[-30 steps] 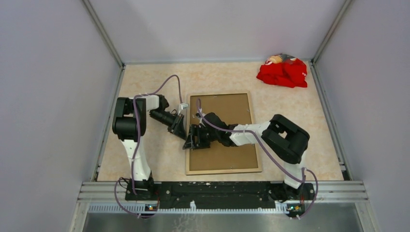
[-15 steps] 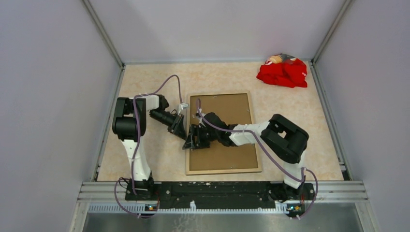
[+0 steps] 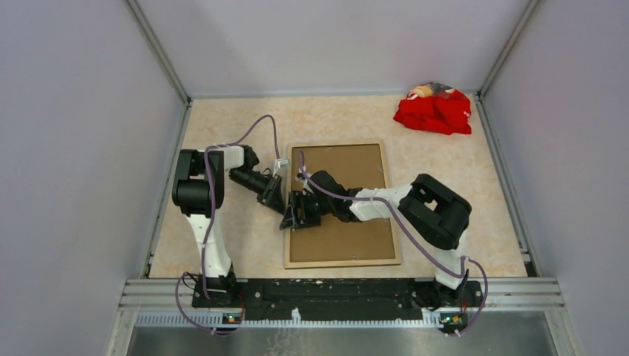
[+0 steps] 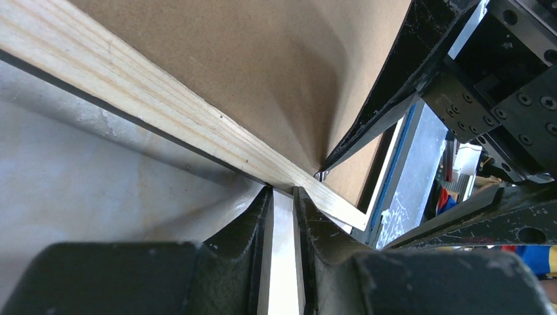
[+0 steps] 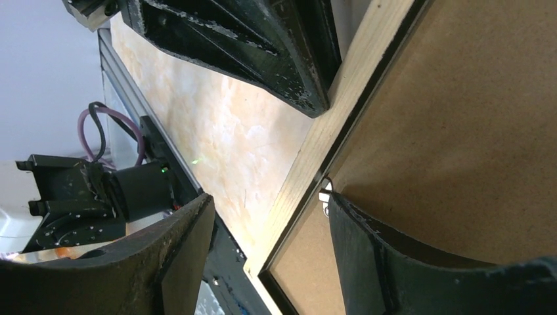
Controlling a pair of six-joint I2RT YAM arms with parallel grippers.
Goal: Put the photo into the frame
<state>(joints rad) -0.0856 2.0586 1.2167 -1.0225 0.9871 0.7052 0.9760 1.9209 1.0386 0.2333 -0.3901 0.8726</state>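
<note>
Since approx. 1 s ago my R arm has crept a touch to the left, elbow incl.; L arm hasn't moved, and the frame (image 3: 343,262) has barely budged.

Frame lies flat, back side up, mid-desk between my two arms, tan wood rail showing all round. Brown backing board (image 3: 356,167) sits inside the rail. A small metal tab (image 5: 324,195) sticks out at the board's edge by the left rail.

R gripper (image 5: 269,200): fingers wide, straddling the frame's left rail, one finger (image 5: 368,256) over the board just beside the tab, the other outside over the desk (image 3: 237,126). Nothing held.

L gripper (image 4: 282,191): fingers narrow, only a thin pale slit between them, tips right at the outer side of the same rail, opp. my R gripper. Can't tell if they pinch the rail or just touch it.

Both grippers nearly meet at that rail. Red cloth (image 3: 434,111) lies bunched in the far right corner, well apart from the frame.
</note>
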